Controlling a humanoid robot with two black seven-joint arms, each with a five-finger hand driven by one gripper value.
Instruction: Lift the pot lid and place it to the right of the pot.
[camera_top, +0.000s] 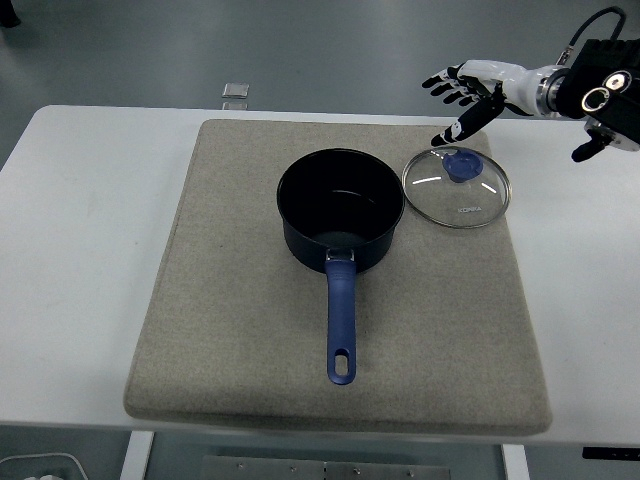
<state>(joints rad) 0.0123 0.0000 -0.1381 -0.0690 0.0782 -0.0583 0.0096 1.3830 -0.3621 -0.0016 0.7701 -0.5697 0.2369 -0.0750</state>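
- While the glass pot lid (456, 188) lies flat on the grey mat (250, 330), just right of the pot (340, 210) toward the surface's (90, 250) far right corner, the right robot hand (468, 95) hovers above its far side, fingers spread, holding nothing.
- Lid placement looks done; the step in hand is clearing away. Best done by rising straight up and back, so no finger catches the blue knob (461, 165).
- Lid is round, with no long axis; knob faces up.
- Pot's blue handle (340, 325) points at the surface's near edge.
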